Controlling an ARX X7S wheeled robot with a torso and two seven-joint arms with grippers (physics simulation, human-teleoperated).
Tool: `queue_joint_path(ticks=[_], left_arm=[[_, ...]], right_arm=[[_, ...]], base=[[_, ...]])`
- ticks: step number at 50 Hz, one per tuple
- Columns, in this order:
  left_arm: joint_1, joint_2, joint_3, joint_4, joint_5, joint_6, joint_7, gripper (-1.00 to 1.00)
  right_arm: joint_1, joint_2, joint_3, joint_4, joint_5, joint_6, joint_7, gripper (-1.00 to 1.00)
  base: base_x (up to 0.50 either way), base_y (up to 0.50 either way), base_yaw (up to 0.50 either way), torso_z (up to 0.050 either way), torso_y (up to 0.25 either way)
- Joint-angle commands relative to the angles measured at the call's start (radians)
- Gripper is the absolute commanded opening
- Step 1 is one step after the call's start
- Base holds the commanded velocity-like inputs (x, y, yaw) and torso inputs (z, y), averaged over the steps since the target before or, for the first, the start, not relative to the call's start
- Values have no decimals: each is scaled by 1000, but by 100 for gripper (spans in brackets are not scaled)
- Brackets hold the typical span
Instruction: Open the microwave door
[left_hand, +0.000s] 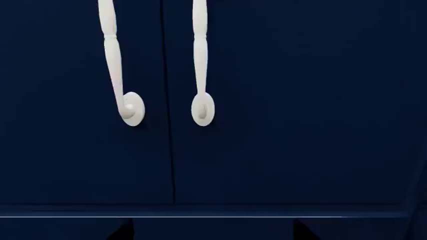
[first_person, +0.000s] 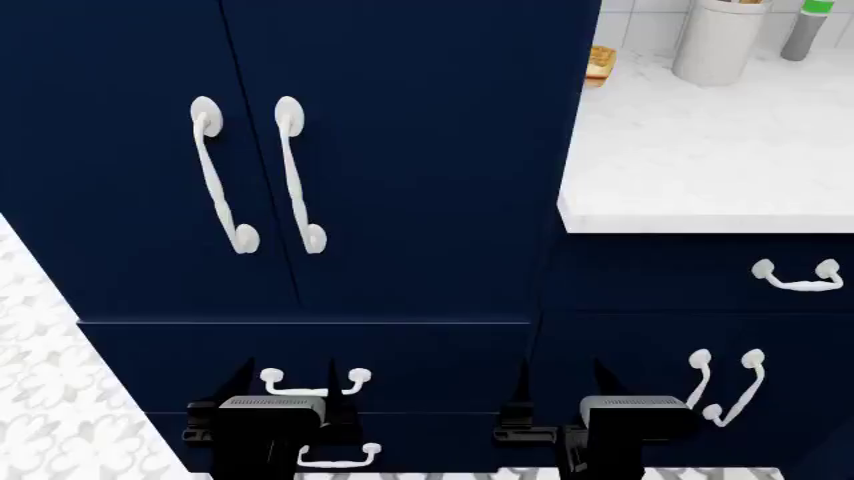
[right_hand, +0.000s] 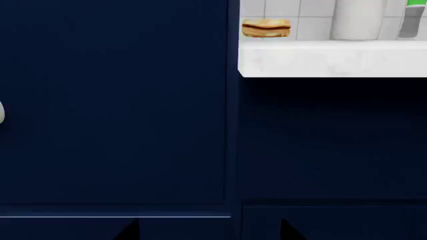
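We hold both grippers low before the navy cabinet doors (first_person: 334, 150), jaws' state impossible to tell, since no microwave shows anywhere, not even on the worktop (first_person: 707, 170).

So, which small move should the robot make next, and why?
Probably raise or turn the head to look for the microwave: no view shows it. Tall navy cabinet doors, their white handles, drawers and a white countertop show, and both grippers sit low, touching nothing.
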Motion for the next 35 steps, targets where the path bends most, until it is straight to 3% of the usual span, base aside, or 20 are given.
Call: queue_joint_path(ticks=[1,6,11,16,24,35], left_arm=[[0,-16,18,2,-21,-3,-15,100],[3,-35,37,9,-52,-7,-23,100],[7,-45,41,40,-81,-16,-35,100],[-25,-58,39,191,-128,-126,-49,100],[-250,-88,17,512,-219,-439,-103,100],[-625,-117,-24,627,-314,-697,-154,100]], right_arm=[[0,15,-20,0,14,2,21,100],[1,33,-42,0,28,5,47,100],[-3,45,-54,-20,37,4,65,100],[18,66,-48,-116,44,64,85,100],[172,130,-51,-417,16,336,93,100],[578,222,-71,-642,-10,706,38,100]], base=[[0,0,0,0,0],[0,0,0,0,0],[0,0,0,50,0],[0,0,0,50,0],[0,0,0,50,0],[0,0,0,50,0]])
